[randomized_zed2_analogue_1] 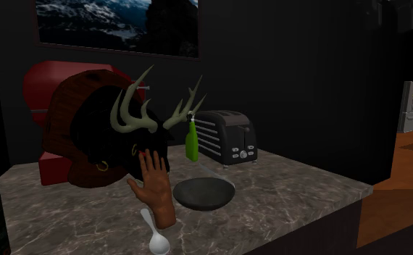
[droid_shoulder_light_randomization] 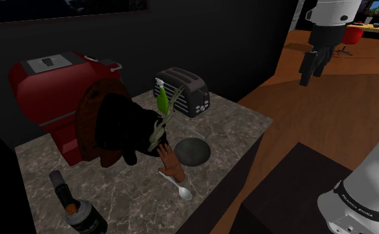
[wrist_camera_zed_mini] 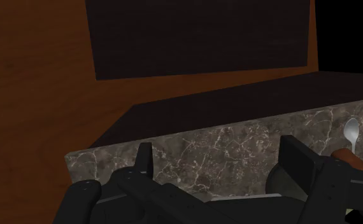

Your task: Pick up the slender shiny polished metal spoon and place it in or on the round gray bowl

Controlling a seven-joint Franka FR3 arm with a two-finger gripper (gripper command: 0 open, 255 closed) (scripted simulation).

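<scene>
- The gripper (droid_shoulder_light_randomization: 312, 66) is hanging high and well apart from the round grey bowl (droid_shoulder_light_randomization: 193, 151), out beyond the counter's edge. In the wrist view its fingers (wrist_camera_zed_mini: 143, 159) are standing wide apart, gripping nothing.
- The spoon (droid_shoulder_light_randomization: 183, 191) is lying flat on the marble counter (droid_shoulder_light_randomization: 241, 123) near the bowl, on the bowl's side toward the counter's front edge. Its scoop end is pointing away from the bowl.
- A brown model hand (droid_shoulder_light_randomization: 170, 163) is lying between the bowl and the spoon, just at the handle's tip. Whether it is resting on the handle is unclear.
- Coming down near the handle is likely risking a finger striking the model hand, which could shove the spoon or push the bowl.
- Closing on such a thin, flat, polished thing is risking a slip or a pinch against the counter. The spoon could then skid off the edge, which is lying farther from the bowl than the spoon.
- Carrying it over is risking a snag on the model hand's upright fingers beside the bowl.
</scene>
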